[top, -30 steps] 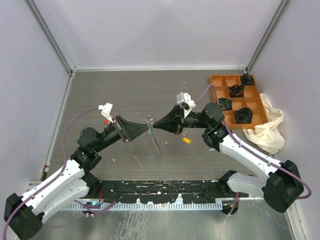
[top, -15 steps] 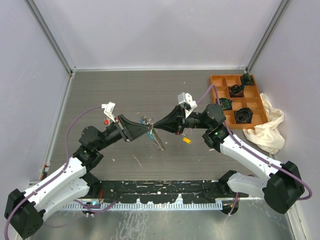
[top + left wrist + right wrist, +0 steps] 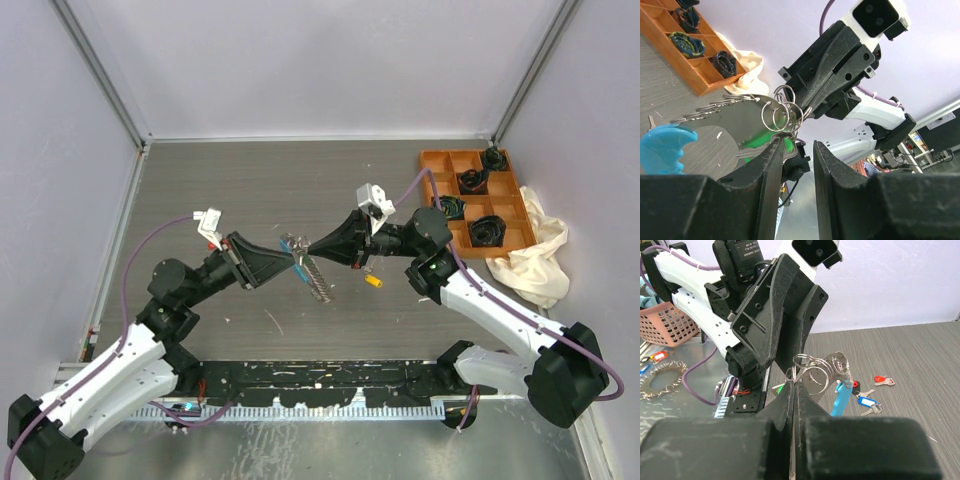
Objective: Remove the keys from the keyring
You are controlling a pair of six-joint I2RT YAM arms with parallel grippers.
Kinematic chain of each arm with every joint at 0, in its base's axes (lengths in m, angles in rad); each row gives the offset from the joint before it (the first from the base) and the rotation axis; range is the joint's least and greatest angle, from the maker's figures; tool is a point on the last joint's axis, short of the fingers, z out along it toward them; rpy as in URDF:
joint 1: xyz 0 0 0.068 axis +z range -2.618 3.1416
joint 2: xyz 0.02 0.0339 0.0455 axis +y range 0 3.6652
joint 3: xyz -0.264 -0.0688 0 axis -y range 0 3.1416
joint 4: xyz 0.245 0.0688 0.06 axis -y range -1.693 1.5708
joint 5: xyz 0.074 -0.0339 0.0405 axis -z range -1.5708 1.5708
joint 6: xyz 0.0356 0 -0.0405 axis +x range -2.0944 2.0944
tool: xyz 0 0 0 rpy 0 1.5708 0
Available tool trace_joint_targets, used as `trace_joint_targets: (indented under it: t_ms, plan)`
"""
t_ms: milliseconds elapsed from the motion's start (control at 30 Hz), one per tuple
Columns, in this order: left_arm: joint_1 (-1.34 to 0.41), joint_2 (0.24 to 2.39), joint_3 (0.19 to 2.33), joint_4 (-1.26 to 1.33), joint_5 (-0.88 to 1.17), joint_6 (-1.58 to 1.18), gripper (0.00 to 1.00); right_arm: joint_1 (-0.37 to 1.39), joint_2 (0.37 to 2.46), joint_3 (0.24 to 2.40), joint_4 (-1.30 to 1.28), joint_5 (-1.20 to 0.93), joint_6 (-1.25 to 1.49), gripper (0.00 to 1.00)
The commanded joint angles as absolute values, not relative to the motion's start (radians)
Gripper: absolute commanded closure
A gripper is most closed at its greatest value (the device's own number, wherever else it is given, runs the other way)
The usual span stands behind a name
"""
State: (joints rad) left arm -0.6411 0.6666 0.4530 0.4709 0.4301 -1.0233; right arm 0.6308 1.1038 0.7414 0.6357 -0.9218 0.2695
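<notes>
Centrally, keyring [image 3: 312, 278] held aloft over worktop [image 3: 250, 190], long axis slanting from far-left rings down to near-right, right fingers [image 3: 784, 407] pinched shut on its rings, left fingers [image 3: 771, 167] part-open beside green key [image 3: 788, 145].

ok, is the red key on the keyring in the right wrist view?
No, the red key lies flat on the table, apart from the keyring pinched in the right pincer.
</notes>
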Motion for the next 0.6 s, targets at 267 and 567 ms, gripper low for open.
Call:
trace_joint_targets:
  t_ms: [267,567]
  plan:
    - [-0.636,0.727,0.495,0.568,0.470,-1.039,0.62,0.625,1.069,0.766,0.711,-0.916,0.279,0.99]
    - [-0.636,0.768,0.505,0.645,0.480,-1.080,0.62,0.626,1.077,0.764,0.705,-0.916,0.276,0.99]
